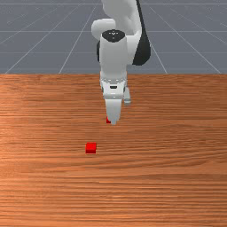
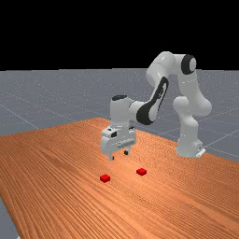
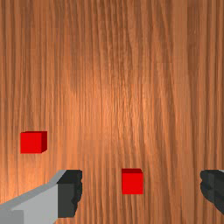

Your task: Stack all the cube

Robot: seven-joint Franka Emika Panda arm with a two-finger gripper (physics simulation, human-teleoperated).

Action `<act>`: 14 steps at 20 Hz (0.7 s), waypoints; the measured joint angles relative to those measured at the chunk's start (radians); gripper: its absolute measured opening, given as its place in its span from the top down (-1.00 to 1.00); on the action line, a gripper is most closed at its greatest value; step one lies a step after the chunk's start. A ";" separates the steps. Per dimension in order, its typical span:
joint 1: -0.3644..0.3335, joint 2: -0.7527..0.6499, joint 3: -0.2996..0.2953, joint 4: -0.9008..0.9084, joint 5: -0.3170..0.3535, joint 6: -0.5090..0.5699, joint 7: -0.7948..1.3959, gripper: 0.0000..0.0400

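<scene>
In the front view the gripper (image 1: 113, 122) hangs over the table, partly hiding one red cube (image 1: 108, 120) behind it. A second red cube (image 1: 91, 148) lies closer to that camera, on the front view's left. The far view has the gripper (image 2: 119, 155) well above the wood, fingers apart, with one cube (image 2: 105, 178) lower left of it and the other (image 2: 141, 172) lower right. Looking down in the wrist view, the open gripper (image 3: 141, 190) has a cube (image 3: 132, 181) on the table below its gap; the other cube (image 3: 33, 142) lies outside the gap.
Both cubes rest apart on the wooden table (image 1: 168, 177). The arm reaches in from the table's back side in the front view. In the far view its base stands at the right, beyond the cubes.
</scene>
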 joint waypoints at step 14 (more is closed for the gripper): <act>-0.001 0.033 0.001 0.018 0.001 -0.029 -0.001 -0.98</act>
